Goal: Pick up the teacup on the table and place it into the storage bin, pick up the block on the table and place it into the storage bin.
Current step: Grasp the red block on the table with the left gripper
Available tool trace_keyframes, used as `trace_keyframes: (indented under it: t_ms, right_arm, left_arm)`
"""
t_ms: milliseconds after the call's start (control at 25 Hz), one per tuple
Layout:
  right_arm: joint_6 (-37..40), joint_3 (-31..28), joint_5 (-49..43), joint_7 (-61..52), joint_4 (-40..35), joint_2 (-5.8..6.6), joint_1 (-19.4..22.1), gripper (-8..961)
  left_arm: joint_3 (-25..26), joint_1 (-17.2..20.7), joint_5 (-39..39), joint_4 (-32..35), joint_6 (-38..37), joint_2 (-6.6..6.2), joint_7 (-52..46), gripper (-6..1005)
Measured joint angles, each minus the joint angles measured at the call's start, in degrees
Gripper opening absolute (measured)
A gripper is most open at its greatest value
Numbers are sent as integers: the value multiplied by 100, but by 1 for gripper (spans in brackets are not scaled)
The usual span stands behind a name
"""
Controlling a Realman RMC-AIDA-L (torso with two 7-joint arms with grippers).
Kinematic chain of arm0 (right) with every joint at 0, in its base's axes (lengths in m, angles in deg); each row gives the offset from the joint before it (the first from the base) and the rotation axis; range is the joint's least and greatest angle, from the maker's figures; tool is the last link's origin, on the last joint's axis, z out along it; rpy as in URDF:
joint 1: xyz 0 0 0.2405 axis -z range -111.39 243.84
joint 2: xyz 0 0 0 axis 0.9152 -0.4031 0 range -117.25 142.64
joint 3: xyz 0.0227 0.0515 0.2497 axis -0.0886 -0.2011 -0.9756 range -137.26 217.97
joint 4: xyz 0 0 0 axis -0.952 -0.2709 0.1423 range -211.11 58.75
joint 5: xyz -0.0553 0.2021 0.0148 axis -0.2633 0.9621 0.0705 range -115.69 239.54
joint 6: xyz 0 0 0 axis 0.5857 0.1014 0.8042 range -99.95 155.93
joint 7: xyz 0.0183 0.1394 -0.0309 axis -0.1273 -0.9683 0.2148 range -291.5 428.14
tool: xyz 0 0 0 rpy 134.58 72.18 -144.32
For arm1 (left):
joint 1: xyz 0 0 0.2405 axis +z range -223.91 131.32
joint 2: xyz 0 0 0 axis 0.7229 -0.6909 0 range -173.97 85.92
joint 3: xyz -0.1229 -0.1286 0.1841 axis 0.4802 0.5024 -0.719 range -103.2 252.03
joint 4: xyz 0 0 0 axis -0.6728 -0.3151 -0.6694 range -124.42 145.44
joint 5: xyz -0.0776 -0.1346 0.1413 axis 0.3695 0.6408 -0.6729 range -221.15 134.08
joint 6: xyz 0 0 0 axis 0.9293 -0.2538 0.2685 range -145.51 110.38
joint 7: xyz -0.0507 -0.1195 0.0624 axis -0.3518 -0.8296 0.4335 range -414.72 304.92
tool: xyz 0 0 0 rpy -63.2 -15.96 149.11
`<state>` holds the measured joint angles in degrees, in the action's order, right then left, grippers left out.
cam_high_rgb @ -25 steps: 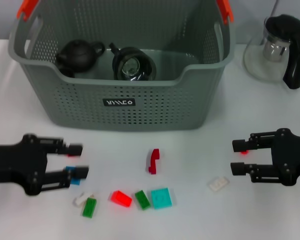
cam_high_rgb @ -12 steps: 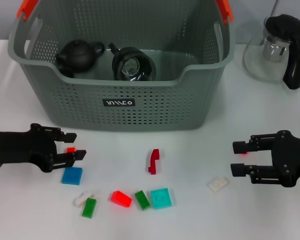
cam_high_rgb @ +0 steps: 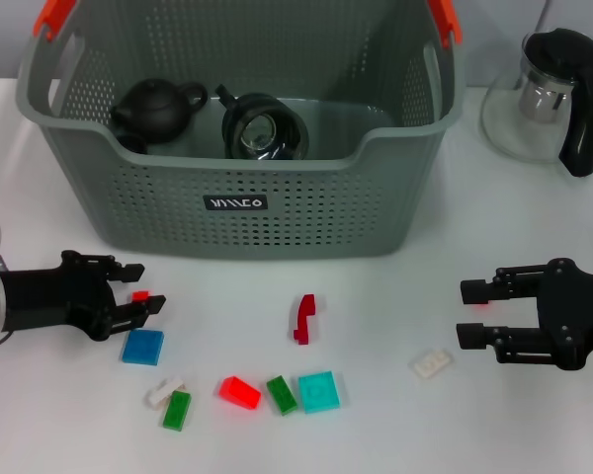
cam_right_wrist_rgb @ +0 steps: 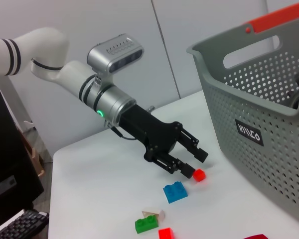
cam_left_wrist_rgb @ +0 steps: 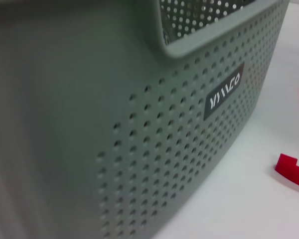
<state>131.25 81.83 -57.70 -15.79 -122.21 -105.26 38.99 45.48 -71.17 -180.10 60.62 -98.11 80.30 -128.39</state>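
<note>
Grey-green plastic with many small holes makes the storage bin (cam_high_rgb: 237,188), which stands at the far side of the white table (cam_high_rgb: 376,306) and already holds a dark teapot (cam_high_rgb: 158,107) and a dark cup-like vessel (cam_high_rgb: 265,126) that I take for the teacup. So the step in hand seems to be the block part of the task. The left gripper (cam_high_rgb: 140,296) lies low over the table in front of the bin's left corner, and between its two fingers sits a small red block (cam_high_rgb: 140,295); in the right wrist view the fingers (cam_right_wrist_rgb: 189,172) appear still apart at this block (cam_right_wrist_rgb: 199,175), so I judge the claw not yet closed on it. Just beside it on the table lies a blue block (cam_high_rgb: 141,347), and other coloured blocks are scattered further toward the middle. The right gripper (cam_high_rgb: 472,311) hovers near the table's right side with its fingers apart and holding nothing, close to a white block (cam_high_rgb: 431,363). The next move, I think, calls for gripping the red block, lifting it high enough to clear the bin's front wall, and releasing it only above the inside.
</note>
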Motion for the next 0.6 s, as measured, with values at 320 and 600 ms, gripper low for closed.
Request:
trace_keyframes:
  t_ms: [320, 600]
  right_arm:
    - [0, 1, 0, 0, 7, 0, 0, 593]
    - [1, 1, 0, 1, 7, 0, 5, 593]
  left_arm:
    - [19, 9, 5, -160, 249, 4, 74, 440]
    - [12, 31, -23, -227, 363, 4, 78, 419]
